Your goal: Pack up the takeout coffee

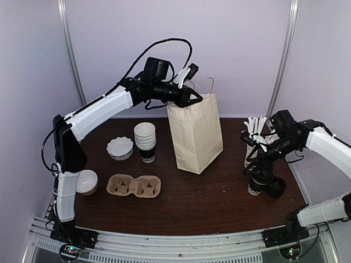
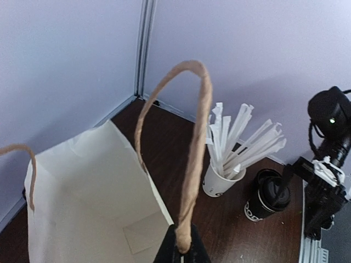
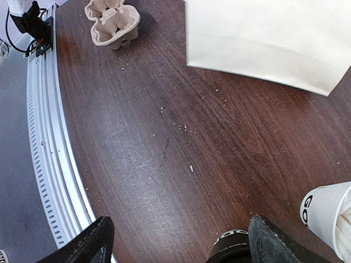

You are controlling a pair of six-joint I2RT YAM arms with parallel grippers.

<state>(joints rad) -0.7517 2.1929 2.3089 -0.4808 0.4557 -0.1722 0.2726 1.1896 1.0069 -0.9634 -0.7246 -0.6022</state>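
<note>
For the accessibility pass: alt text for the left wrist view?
The left fingers pinch one handle of an open paper bag, seen from above, nothing visible inside. Beyond it on the table stand a white cup of wrapped sticks and the lidded black takeout coffee, the right arm next to it.

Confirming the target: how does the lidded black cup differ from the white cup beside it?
The black cup is dark with a black lid; the white cup is pale and open-topped. The black cup shows no contents; the white cup holds white sticks. Both stand upright on the table, lettered.
</note>
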